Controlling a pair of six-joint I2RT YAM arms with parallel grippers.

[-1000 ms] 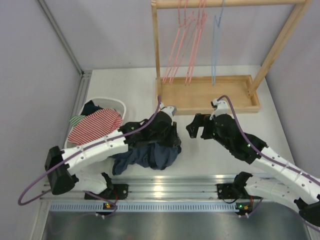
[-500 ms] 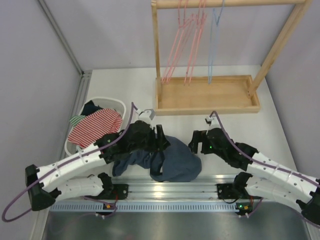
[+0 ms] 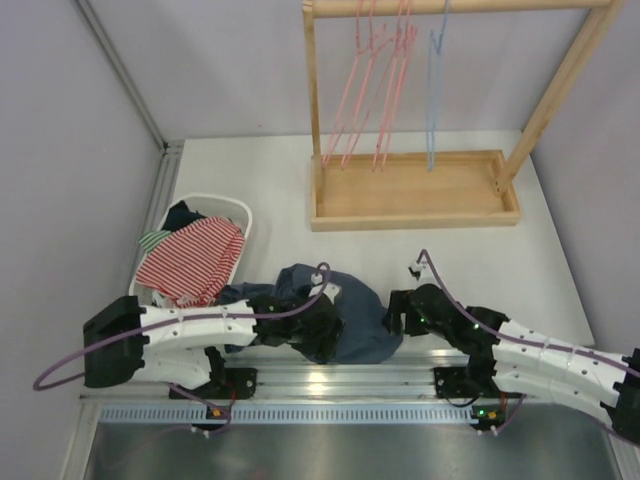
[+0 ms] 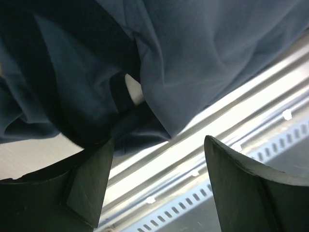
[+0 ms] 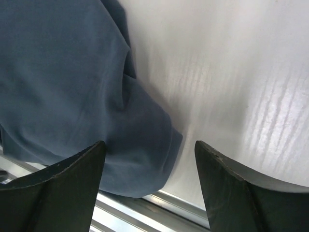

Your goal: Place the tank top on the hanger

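The tank top (image 5: pixel 63 82) is soft, matt cloth with folds. Under the right gripper (image 5: pixel 149 145) the table (image 5: pixel 231 72) looks smooth and a bit shiny. Under the left gripper (image 4: pixel 158 140) runs a shiny metal rail (image 4: pixel 241 121) with small holes. The grippers' fingers (image 5: pixel 53 193) look like dull black plastic.

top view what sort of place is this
Most likely a robotics lab bench staged for laundry tasks: two arms bolted to a metal rail, a wooden rack with wire hangers, and a white basket of clothes.
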